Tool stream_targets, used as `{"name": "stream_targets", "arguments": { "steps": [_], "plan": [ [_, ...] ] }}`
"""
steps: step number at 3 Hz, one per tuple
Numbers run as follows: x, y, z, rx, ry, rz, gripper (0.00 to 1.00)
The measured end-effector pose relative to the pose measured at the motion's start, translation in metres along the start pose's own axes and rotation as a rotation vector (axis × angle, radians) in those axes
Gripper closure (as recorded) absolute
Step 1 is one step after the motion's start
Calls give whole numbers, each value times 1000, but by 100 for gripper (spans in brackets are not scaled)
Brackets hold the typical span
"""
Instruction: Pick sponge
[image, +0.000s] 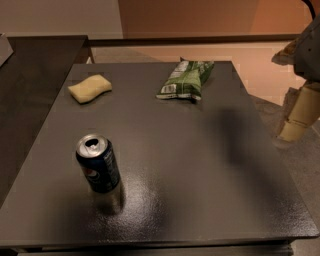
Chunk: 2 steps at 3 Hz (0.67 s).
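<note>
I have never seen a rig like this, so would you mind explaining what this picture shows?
This is a single camera's view, looking down at a slant onto a dark table. Where the camera is mounted is not on record. The machine is a mobile robot with one arm. The cream, blocky part at the right edge of the picture is its gripper, the part that grasps things. It hangs beside the table's right side, not over it.

Three things are on the table. A pale yellow sponge lies at the far left, a green snack bag lies at the far middle, and a blue soda can stands upright near the front left. The sponge is what the robot should pick up. It lies on the table, far from the gripper and untouched.
</note>
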<state>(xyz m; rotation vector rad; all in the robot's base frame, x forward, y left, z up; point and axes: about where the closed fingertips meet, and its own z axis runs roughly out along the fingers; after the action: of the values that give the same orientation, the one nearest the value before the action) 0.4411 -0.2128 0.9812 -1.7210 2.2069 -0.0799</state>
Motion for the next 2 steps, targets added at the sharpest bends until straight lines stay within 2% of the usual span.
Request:
{"name": "stream_targets", "arguments": {
  "steps": [2],
  "plan": [
    [-50, -30, -2, 46, -123, -48, 0]
  ]
}}
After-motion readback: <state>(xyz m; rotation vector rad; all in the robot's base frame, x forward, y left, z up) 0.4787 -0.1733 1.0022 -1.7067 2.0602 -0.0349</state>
